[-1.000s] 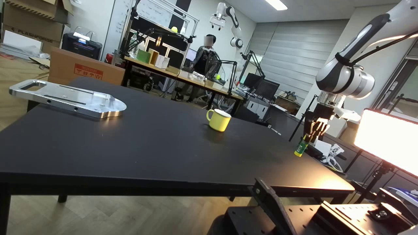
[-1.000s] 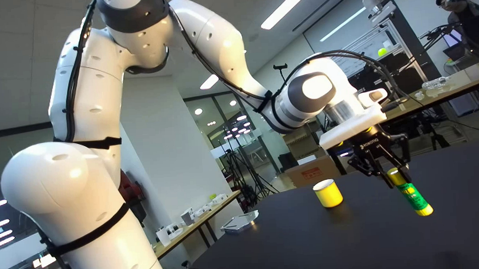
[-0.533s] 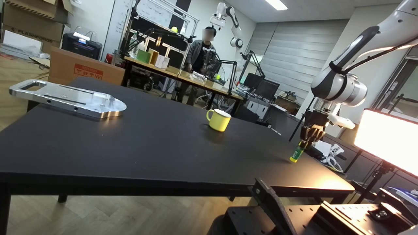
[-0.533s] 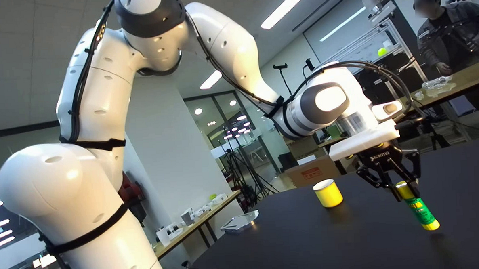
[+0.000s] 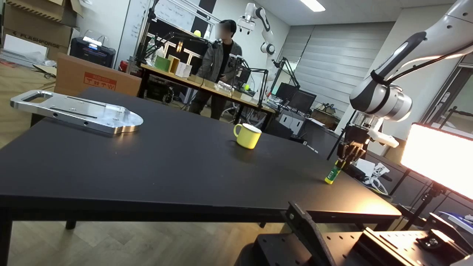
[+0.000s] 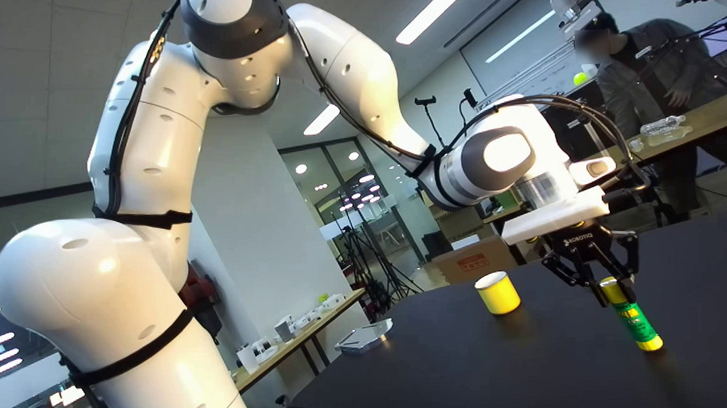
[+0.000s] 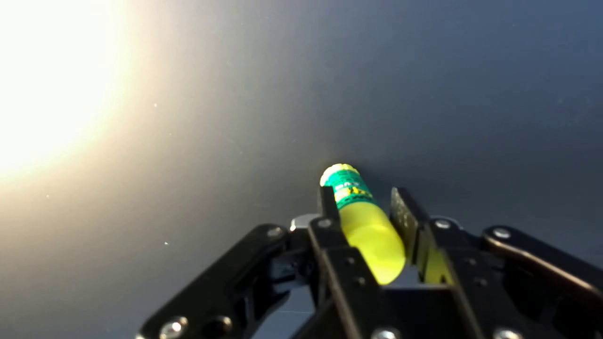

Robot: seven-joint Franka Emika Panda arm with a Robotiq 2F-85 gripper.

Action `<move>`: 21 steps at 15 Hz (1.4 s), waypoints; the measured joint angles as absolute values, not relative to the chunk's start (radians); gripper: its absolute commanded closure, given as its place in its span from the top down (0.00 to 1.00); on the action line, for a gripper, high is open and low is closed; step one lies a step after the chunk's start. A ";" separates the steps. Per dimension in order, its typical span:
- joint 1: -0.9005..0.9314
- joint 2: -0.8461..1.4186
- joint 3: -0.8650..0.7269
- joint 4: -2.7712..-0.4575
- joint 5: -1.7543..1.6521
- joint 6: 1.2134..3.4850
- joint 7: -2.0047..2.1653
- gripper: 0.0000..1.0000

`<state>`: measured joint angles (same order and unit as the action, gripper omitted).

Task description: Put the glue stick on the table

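The glue stick is a yellow-ended tube with a green label, seen in both exterior views [image 5: 333, 174] [image 6: 636, 323] and in the wrist view [image 7: 370, 223]. My gripper [image 6: 616, 296] is shut on its yellow upper part. The stick sits tilted between the fingers [image 7: 362, 195], with a gap beside the right fingertip in the wrist view. Its lower end points down at the black table [image 5: 192, 166], at or just above the surface; I cannot tell whether it touches. The table also shows in an exterior view [image 6: 530, 374].
A yellow mug [image 5: 248, 136] stands on the table, also visible in an exterior view [image 6: 498, 295]. A silver metal plate [image 5: 77, 111] lies at the table's far end. A bright lamp panel [image 5: 439, 159] and a black bracket [image 5: 308, 236] are near the table's edge.
My gripper has come down toward the table with the glue stick in it, and shifted left in an exterior view. Motion over the last half second is small. The person behind has stood up.
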<state>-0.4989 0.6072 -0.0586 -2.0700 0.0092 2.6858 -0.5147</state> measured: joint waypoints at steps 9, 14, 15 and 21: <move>-0.505 0.608 -0.051 -2.054 0.025 2.624 -0.516 0.08; -0.499 0.608 -0.067 -2.044 0.022 2.560 -0.515 0.33; -0.499 0.608 -0.068 -2.043 0.022 2.559 -0.515 0.33; -0.498 0.609 -0.068 -2.044 0.023 2.568 -0.517 0.08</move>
